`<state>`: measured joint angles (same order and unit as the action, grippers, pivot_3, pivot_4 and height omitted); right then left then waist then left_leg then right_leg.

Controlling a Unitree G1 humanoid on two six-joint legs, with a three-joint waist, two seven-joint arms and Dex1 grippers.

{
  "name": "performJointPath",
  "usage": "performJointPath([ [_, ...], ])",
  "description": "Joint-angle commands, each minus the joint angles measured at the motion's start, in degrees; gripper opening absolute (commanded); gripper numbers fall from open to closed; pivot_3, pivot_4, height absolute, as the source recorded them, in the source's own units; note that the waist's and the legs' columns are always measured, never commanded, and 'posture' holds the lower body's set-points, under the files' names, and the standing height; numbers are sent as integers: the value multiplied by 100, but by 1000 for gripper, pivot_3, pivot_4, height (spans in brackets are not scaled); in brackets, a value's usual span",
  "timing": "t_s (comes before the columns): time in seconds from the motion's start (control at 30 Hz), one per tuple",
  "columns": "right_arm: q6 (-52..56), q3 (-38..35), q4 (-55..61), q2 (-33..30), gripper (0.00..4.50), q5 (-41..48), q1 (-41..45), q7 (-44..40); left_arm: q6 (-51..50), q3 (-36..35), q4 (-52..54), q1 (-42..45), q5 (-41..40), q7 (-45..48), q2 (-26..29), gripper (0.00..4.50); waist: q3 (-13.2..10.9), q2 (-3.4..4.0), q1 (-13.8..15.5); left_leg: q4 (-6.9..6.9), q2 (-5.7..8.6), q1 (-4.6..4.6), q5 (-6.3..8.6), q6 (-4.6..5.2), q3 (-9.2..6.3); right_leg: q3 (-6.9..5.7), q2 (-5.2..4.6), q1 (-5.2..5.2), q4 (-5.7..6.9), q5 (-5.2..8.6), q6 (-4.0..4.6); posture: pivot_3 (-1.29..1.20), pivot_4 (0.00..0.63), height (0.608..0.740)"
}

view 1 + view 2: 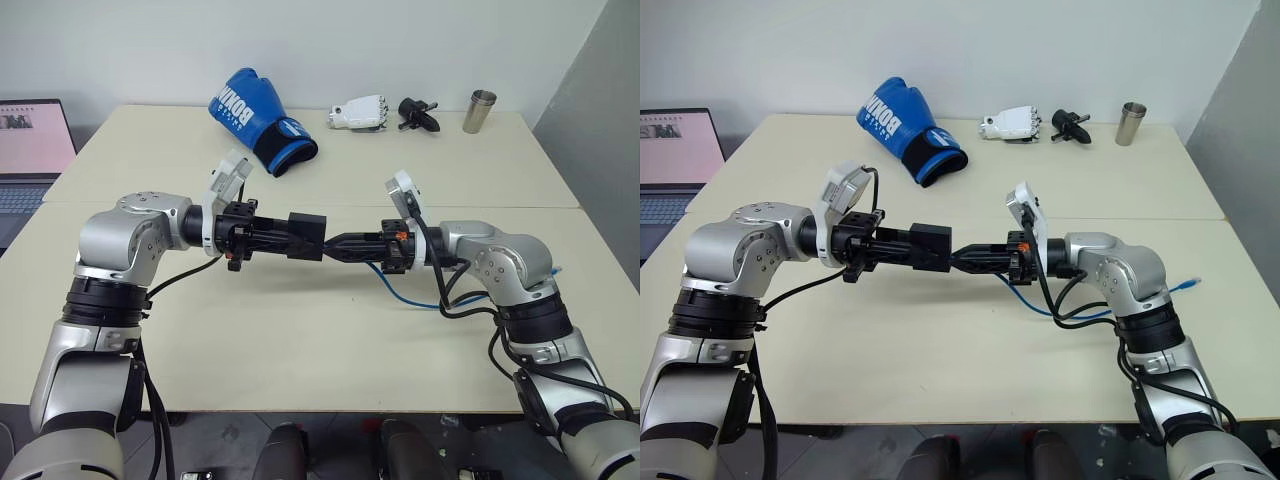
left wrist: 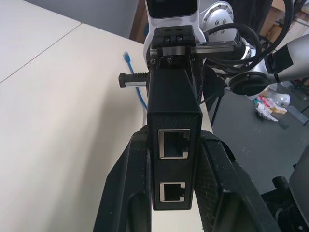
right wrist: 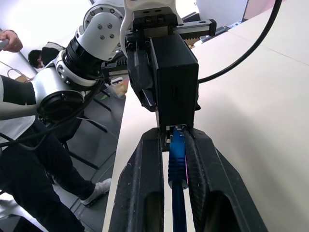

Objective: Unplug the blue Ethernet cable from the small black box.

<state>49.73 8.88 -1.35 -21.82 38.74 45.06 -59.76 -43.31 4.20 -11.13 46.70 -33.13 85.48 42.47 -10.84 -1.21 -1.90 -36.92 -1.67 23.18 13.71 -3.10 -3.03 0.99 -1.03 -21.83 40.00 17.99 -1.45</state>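
Observation:
My left gripper (image 1: pixel 295 238) is shut on the small black box (image 1: pixel 307 235) and holds it level above the middle of the table. In the left wrist view the box (image 2: pixel 174 121) sits between the two fingers, with two empty ports facing the camera. My right gripper (image 1: pixel 332 246) meets the box from the other side. Its fingers (image 3: pixel 145 183) are shut on the plug end of the blue Ethernet cable (image 3: pixel 176 159), which sits in the port on the box's far side (image 3: pixel 175 82). The cable (image 1: pixel 1035 305) droops to the table, and its free end (image 1: pixel 1188 285) lies at the right.
A blue boxing glove (image 1: pixel 262 120), a white robot hand (image 1: pixel 360 113), a black part (image 1: pixel 417 114) and a metal cup (image 1: pixel 480 110) line the table's far side. A laptop (image 1: pixel 30 150) stands far left. A person (image 3: pixel 19 121) sits beyond the table's edge.

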Motion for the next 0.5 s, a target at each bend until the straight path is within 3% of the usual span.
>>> performJointPath([
  [0.03, -130, -65, 194, 6, 313, -64, 101, 33, 13, -173, 109, 100, -92, -42, 6, 794, 0, 0, 0, 0, 0, 0, 0, 0, 0, 0, 0, 0, 0, 0, 0, 0, 150, 740],
  [0.2, -127, -143, 232, 80, 313, -3, 116, 79, -15, -153, 140, 91, -123, -43, -2, 794, 0, 0, 0, 0, 0, 0, 0, 0, 0, 0, 0, 0, 0, 0, 0, 0, 150, 740],
  [0.23, -127, -168, 232, 98, 1011, -11, 121, 136, -24, -153, 151, 84, -130, -44, -1, 794, 0, 0, 0, 0, 0, 0, 0, 0, 0, 0, 0, 0, 0, 0, 0, 0, 150, 740],
  [0.33, -77, -146, 307, 63, 1684, -10, 123, 146, -39, -143, 149, 84, -146, -61, -17, 794, 0, 0, 0, 0, 0, 0, 0, 0, 0, 0, 0, 0, 0, 0, 0, 0, 150, 740],
  [0.5, 1, -19, 445, -111, 1734, -16, 40, -3, -40, -135, 129, 97, -159, -70, -15, 794, 0, 0, 0, -1, 1, 5, 0, 0, 0, 0, 0, -3, 0, 0, 0, 0, 150, 740],
])
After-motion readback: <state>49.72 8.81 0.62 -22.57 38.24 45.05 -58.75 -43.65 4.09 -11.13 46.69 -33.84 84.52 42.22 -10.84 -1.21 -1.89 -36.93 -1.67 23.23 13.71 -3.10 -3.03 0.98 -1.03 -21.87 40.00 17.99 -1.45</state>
